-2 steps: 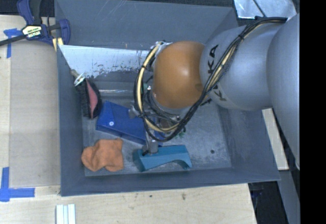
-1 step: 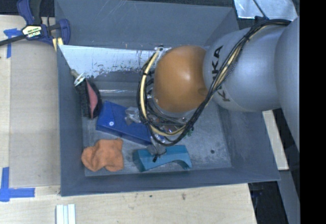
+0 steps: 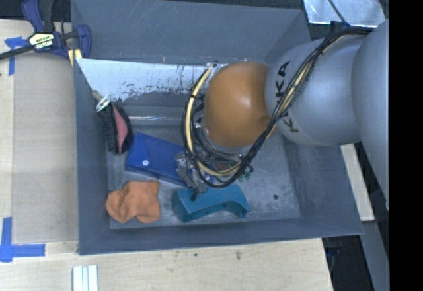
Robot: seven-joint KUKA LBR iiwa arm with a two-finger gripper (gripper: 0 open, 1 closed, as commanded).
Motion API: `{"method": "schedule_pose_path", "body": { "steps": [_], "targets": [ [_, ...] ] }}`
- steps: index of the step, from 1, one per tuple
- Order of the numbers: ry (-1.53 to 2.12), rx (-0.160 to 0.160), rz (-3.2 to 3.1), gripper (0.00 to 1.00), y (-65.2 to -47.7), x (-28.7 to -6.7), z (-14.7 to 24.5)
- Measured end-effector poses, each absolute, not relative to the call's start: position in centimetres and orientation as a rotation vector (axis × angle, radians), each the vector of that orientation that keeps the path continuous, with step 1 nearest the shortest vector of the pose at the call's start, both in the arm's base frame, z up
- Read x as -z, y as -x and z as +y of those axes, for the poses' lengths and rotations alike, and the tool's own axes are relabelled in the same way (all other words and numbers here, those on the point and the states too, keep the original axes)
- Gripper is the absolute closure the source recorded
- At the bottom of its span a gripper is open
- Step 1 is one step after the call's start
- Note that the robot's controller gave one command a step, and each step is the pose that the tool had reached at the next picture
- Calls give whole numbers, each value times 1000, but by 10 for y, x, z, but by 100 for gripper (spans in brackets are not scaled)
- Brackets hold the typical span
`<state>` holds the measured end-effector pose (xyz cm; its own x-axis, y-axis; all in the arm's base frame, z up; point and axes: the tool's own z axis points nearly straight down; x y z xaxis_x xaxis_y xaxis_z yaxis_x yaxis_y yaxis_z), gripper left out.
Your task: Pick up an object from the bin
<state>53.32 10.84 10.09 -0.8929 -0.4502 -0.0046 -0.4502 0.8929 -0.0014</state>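
Gripper (image 3: 193,185), opening not determinable beneath the orange wrist cover (image 3: 234,104), sits lower centre of frame over the left end of a teal curved block (image 3: 215,204), beside a blue flat pad (image 3: 151,156).

This looks like a robotics lab test bench. A large silver industrial robot arm (image 3: 330,98), with an orange domed cover (image 3: 234,104) and bundled cables (image 3: 193,118), hangs from the right of the frame over a grey sheet-metal bin (image 3: 92,170) at centre. The bin holds unrelated oddments: a crumpled orange cloth (image 3: 134,202), a flat blue pouch (image 3: 152,156) and a teal plastic piece (image 3: 211,204).
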Motion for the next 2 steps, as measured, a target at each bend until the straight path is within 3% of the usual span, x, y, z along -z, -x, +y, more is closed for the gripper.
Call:
{"method": "schedule_pose_path", "body": {
  "steps": [1,2],
  "targets": [
    [721,-1,3041,0,-536,-103,110],
    [723,-2,3051,100,-532,-100,109]
  ]
}}
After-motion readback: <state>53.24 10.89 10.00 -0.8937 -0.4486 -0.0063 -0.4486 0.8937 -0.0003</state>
